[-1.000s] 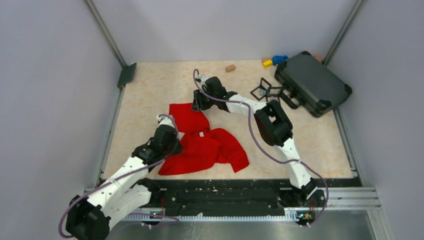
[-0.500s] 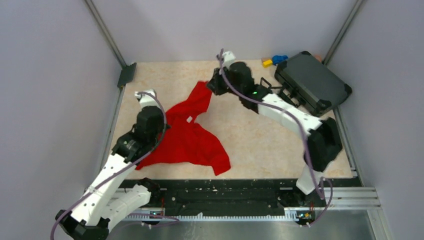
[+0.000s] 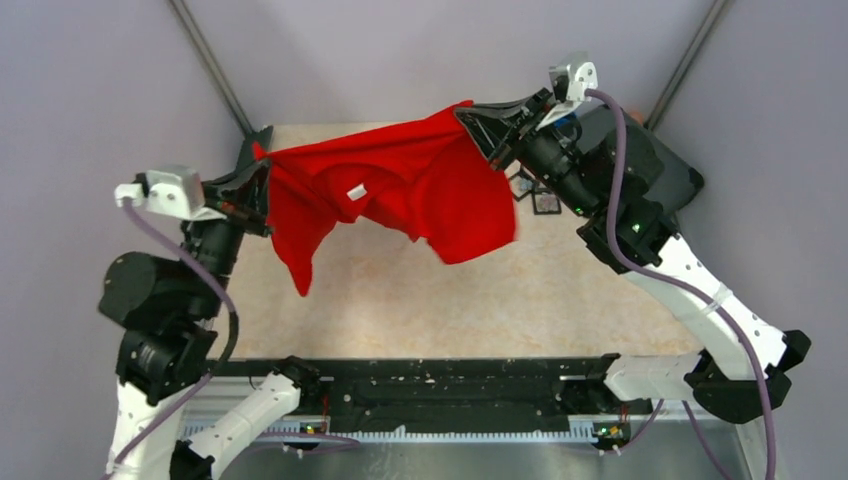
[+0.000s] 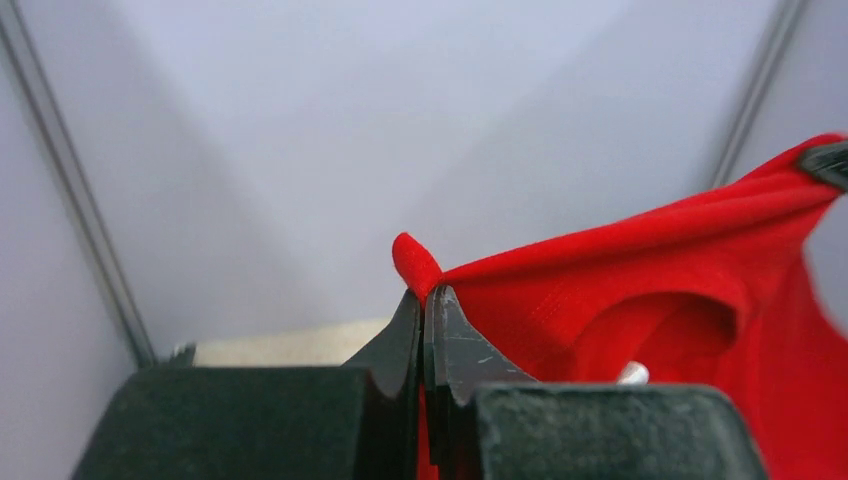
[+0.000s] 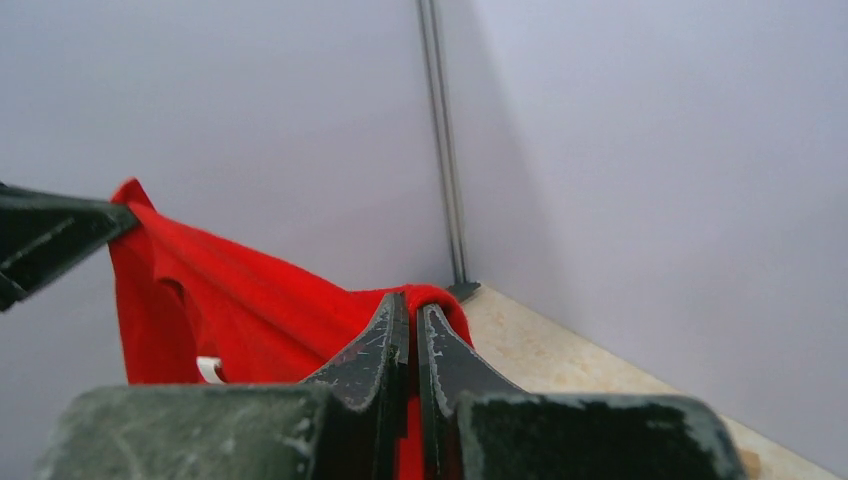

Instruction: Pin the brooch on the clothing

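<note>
The clothing [image 3: 400, 180], a bright red garment with a small white tag [image 3: 355, 192], hangs in the air stretched between both arms, its lower folds drooping above the table [image 3: 450, 300]. My left gripper [image 3: 258, 165] is shut on its left corner; in the left wrist view red cloth [image 4: 640, 290] bulges out past the closed tips of that gripper [image 4: 424, 295]. My right gripper [image 3: 470, 115] is shut on the opposite corner, and in the right wrist view the fabric [image 5: 250, 300] wraps over that gripper's tips [image 5: 412, 305]. I cannot make out the brooch in any view.
A black case [image 3: 680, 180] lies at the back right, mostly behind the right arm. A black wire-frame piece [image 3: 545, 200] sits on the table beside it. Grey walls close in the table on three sides. A black rail [image 3: 450, 385] runs along the near edge.
The right gripper closed on the garment's far corner. Both arms then rose and spread apart, lifting the garment off the table until it hangs stretched between them.
</note>
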`<action>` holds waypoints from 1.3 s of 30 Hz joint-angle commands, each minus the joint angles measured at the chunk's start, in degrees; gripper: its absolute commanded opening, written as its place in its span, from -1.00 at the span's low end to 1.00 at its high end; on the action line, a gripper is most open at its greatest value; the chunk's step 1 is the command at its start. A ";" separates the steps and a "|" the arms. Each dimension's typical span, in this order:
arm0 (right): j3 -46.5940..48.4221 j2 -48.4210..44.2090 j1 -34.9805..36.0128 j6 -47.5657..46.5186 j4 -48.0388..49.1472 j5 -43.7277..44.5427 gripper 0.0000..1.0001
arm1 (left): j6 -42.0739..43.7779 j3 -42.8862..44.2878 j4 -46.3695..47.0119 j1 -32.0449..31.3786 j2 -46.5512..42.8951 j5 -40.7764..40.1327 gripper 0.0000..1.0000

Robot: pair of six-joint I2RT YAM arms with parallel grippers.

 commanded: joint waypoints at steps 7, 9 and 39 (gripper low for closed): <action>1.17 -9.11 0.20 -1.08 3.12 -7.59 -1.00 | 4.21 16.64 -5.02 0.52 3.59 21.04 -1.00; -0.59 -10.77 0.24 -1.04 4.12 -7.37 -1.00 | 3.45 16.71 -5.26 0.54 3.32 21.47 -1.00; 10.89 16.60 -13.59 3.31 14.44 -1.19 -1.00 | 5.01 40.23 -7.10 27.89 42.19 32.25 -1.00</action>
